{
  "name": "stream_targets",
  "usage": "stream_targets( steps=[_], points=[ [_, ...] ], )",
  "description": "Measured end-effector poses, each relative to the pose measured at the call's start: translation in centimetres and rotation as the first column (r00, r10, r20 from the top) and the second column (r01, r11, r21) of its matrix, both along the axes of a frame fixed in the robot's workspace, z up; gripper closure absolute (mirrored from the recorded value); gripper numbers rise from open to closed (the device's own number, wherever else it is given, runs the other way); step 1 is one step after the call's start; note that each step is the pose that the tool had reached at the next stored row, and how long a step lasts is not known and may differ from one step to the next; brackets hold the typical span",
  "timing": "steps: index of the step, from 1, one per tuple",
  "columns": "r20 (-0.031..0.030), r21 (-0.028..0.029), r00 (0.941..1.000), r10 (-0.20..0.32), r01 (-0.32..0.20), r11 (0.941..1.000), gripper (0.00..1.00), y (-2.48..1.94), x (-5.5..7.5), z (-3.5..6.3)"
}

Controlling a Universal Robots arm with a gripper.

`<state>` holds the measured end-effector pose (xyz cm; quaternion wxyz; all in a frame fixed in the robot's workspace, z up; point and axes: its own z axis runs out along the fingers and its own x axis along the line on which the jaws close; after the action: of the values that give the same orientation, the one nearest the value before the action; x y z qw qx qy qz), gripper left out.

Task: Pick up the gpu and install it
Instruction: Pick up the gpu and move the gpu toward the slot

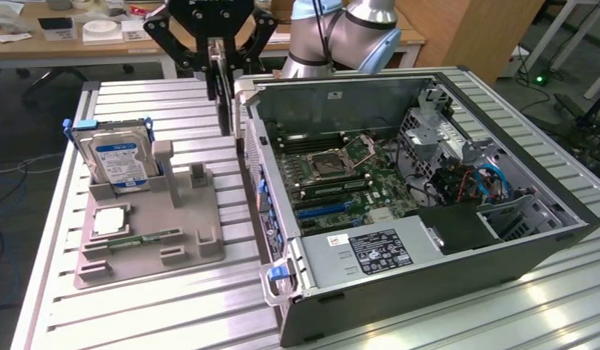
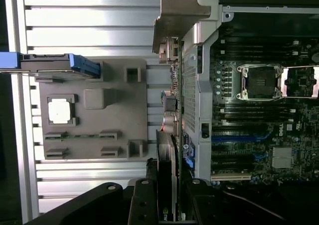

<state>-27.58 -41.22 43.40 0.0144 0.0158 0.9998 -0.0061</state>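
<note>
Carrying the thin green-and-black gpu card (image 1: 221, 102) well means, by my reading, keeping it plumb, its long edge still to be turned parallel to the blue expansion slots (image 1: 324, 210), and high enough to pass the case wall; a tilt would likely snag the sheet metal. From the exterior view's left: a grey moulded parts holder (image 1: 149, 219) on the ribbed aluminium table (image 1: 134, 313) carries a silver hard drive with a blue-and-white label (image 1: 119, 162) standing on edge. Just to its right, the black two-finger gripper (image 1: 220, 51) points straight down from the silver-grey robot arm (image 1: 353, 33). Its fingers are clamped on the card's upper end, and the card hangs vertically, edge-on, apparently off the table, just outside the open black tower computer case (image 1: 445, 288). Farther right, inside the case, lies the green motherboard (image 1: 343, 179)
</note>
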Motion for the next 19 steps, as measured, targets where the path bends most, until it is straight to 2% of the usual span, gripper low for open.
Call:
stream_targets(
  steps=[19],
  points=[
    [0.0,-0.0001,1.0,0.0,0.0,1.0,0.73,0.0,3.2,-0.04]
  ],
)
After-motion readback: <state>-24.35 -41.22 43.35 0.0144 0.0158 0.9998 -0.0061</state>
